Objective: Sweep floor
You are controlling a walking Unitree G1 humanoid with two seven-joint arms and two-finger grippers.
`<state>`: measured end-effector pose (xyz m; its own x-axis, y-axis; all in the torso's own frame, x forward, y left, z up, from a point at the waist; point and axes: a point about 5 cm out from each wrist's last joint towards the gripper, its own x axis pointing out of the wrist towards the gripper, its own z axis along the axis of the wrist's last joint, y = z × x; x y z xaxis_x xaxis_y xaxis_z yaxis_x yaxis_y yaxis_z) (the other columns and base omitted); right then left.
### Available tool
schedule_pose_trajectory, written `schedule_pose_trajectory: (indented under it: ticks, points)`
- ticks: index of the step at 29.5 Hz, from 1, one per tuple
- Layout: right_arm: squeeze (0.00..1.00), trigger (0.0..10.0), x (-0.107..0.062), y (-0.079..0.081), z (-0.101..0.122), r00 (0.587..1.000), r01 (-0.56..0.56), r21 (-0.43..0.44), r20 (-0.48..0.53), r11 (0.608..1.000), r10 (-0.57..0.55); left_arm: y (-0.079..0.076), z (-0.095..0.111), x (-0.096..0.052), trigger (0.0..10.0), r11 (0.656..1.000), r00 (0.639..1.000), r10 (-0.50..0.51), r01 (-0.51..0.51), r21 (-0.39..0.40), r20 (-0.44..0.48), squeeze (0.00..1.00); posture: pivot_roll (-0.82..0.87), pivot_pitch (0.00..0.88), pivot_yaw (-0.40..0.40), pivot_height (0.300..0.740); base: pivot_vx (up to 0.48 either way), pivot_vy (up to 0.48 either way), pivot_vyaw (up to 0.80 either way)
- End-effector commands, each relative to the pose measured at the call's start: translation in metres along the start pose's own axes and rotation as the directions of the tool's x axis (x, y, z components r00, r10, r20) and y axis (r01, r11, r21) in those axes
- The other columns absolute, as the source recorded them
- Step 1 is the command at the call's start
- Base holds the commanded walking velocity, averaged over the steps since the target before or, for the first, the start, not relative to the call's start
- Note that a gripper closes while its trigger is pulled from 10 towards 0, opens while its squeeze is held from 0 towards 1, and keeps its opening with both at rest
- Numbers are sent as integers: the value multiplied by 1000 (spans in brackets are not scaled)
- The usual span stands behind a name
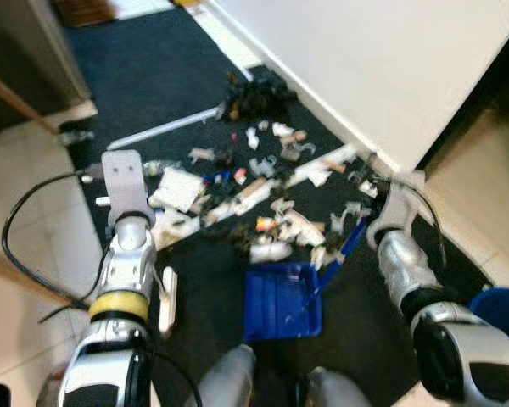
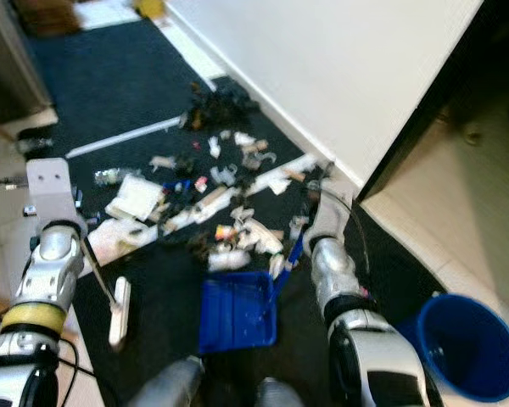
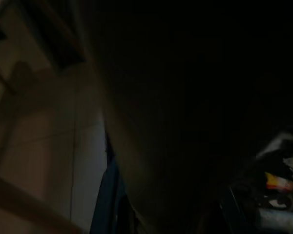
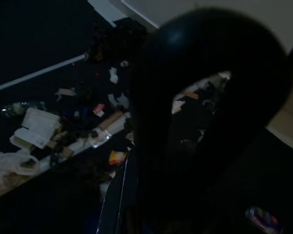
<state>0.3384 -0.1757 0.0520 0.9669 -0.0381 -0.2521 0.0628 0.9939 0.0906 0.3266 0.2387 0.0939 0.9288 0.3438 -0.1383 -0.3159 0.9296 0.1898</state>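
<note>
Sweeping barely begun: litter (image 1: 263,191) spread over dark mat, blue dustpan (image 1: 280,301) just beside it looks empty. Right gripper (image 1: 362,222) at dustpan handle, prob. holding it; can't tell either gripper's fingers. Blue bin (image 2: 462,348) waits nearby.

Blue dustpan (image 1: 280,301) lies flat on dark carpet, mouth touching the scattered litter (image 1: 254,191)

A bright blue plastic dustpan (image 1: 280,301) and blue round bucket (image 2: 465,346) sit on dark navy carpet (image 1: 153,68) strewn with mostly white litter (image 1: 263,191).
</note>
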Motion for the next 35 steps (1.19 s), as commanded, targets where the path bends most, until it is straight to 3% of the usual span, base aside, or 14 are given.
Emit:
schedule_pose_trajectory:
  ticks: [1, 4, 6, 8, 16, 20, 23, 28, 35]
  points:
    - [0, 10000, 2, -2, 6, 1000, 1, 0, 19, 1000, -1, -2, 8, 2, 10000, 1000, 1000, 0, 0, 5, 24, 0, 158, 40, -74, 740, 0, 0, 800]
    - [0, 10000, 2, -2, 5, 1000, 0, 1, 16, 1000, 0, -2, 6, 2, 10000, 1000, 1000, -4, 4, -21, 11, 0, 159, 38, -73, 740, 0, 0, 800]
    - [0, 10000, 1, -3, 2, 1000, 6, 10, 3, 1000, -6, -11, -1, 1, 10000, 997, 997, -63, 61, -50, -44, 0, 160, 34, -72, 740, 0, 0, 800]
    - [0, 10000, -1, -6, -1, 999, 31, 58, -12, 998, -30, -15, -7, -1, 10000, 995, 994, -83, 79, -61, -69, 0, 158, 32, -68, 740, 0, 0, 0]
    - [0, 10000, -3, -16, -6, 996, 81, 34, -34, 996, -80, -18, -16, -3, 10000, 994, 993, -60, 49, -102, -106, 0, 146, 20, -60, 740, 0, 0, 0]
    - [0, 10000, -3, -23, 0, 992, 125, 49, 1, 991, -126, -18, -15, -2, 10000, 995, 992, -64, 55, -83, -112, 0, 144, 12, -52, 740, 0, 0, 0]
    - [0, 10000, 3, -29, 21, 987, 134, 63, 75, 989, -139, -14, -5, 5, 10000, 993, 994, -63, 54, -102, -89, 0, 135, 14, -36, 740, 0, 0, 0]
    - [0, 10000, 5, -41, 31, 981, 168, 79, 80, 983, -175, -17, 3, 7, 10000, 990, 996, -61, 52, -132, -65, 0, 132, 53, -38, 740, 0, 0, 0]
    - [0, 10000, 5, -41, 31, 980, 176, 87, 77, 981, -182, -16, -3, 6, 10000, 997, 994, -56, 51, -58, -90, 0, 128, 60, -28, 740, 0, 0, 0]
